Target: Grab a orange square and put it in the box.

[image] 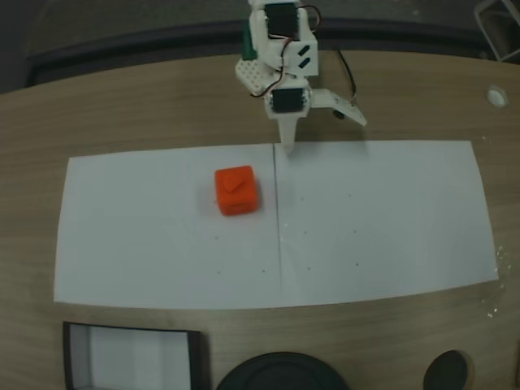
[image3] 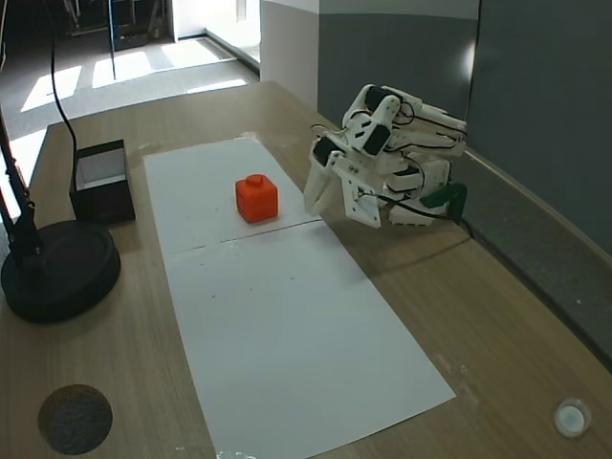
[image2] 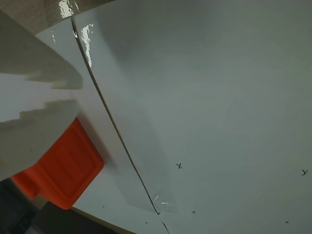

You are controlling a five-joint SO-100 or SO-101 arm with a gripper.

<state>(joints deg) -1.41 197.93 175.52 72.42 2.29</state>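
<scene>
The orange square (image: 236, 191) sits on the left sheet of white paper, its raised mark facing up; it also shows in the other fixed view (image3: 256, 198) and at the lower left of the wrist view (image2: 63, 170). My gripper (image: 325, 136) hovers behind it near the seam between the sheets, open, with one finger pointing down and the other splayed to the right. Nothing is held between them. A white finger (image2: 34, 102) partly covers the cube in the wrist view. The box (image: 130, 329), dark-rimmed with a white floor, stands at the front left table edge, also seen as a dark-walled box (image3: 105, 203).
Two white paper sheets (image: 374, 219) cover the middle of the wooden table. A large round black disc (image: 280, 375) and a smaller one (image: 445, 374) lie along the front edge beside the box. A small white cap (image: 496, 96) rests at the far right.
</scene>
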